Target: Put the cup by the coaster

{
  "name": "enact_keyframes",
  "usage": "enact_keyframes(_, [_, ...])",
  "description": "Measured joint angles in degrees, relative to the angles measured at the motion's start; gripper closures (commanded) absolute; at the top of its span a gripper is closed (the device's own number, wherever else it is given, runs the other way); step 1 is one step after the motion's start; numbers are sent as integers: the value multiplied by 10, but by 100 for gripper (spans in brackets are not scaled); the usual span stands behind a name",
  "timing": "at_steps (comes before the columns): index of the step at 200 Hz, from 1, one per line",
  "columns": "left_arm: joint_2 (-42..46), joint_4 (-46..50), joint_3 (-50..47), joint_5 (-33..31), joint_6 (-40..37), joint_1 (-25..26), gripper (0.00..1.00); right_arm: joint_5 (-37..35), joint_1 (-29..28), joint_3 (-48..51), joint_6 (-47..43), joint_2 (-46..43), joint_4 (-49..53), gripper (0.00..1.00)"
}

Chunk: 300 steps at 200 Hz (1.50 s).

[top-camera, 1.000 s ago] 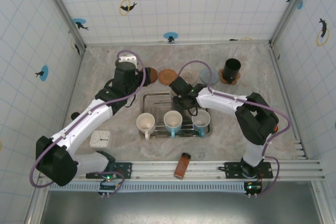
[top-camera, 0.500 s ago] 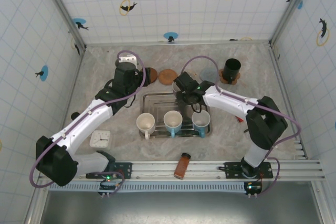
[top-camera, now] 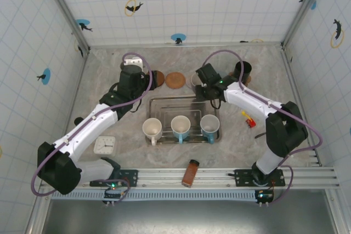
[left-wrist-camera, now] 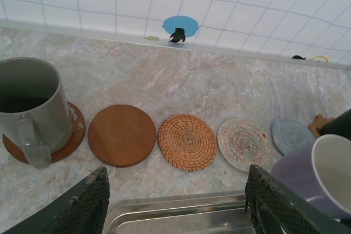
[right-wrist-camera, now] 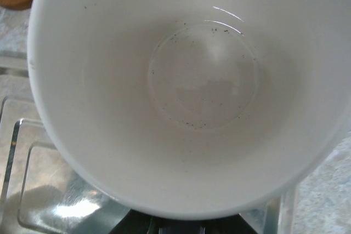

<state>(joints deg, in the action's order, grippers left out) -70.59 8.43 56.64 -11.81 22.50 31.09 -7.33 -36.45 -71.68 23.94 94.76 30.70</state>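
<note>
A lavender cup [left-wrist-camera: 320,175] with a white inside [right-wrist-camera: 186,80] hangs above the back edge of the steel tray [top-camera: 164,104], with my right gripper [top-camera: 207,76] shut on it. Its fingers [right-wrist-camera: 175,226] are mostly hidden under the cup. Along the back lie a plain wooden coaster [left-wrist-camera: 122,135], a rattan coaster [left-wrist-camera: 188,141], a pale woven coaster [left-wrist-camera: 244,143] and a blue coaster [left-wrist-camera: 290,135]. The held cup is nearest the pale woven and blue ones. My left gripper [left-wrist-camera: 178,212] stands open over the tray's far rim, holding nothing.
A grey mug [left-wrist-camera: 28,106] sits on a wooden coaster at the left, a black cup [top-camera: 243,71] on one at the right. The tray holds a white cup [top-camera: 152,129] and two blue cups [top-camera: 180,126]. A clock [top-camera: 104,144], a brown bottle [top-camera: 190,172] and a small red-yellow item [top-camera: 248,118] lie nearby.
My right gripper has carried the cup from the tray's back part up and to the right, toward the row of coasters. The left arm has stayed still.
</note>
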Motion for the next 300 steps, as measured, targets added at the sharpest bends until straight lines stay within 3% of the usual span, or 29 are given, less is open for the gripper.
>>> enact_keyframes(69, [1,-4,-8,-10,0,0,34,12,89,-54,-40,9,21,100])
enact_keyframes(141, [0,-4,-8,-17,0,0,34,29,144,-126,-69,103,32,100])
enact_keyframes(300, [-17,-4,-8,-24,-2,0,34,46,186,-153,-84,180,41,100])
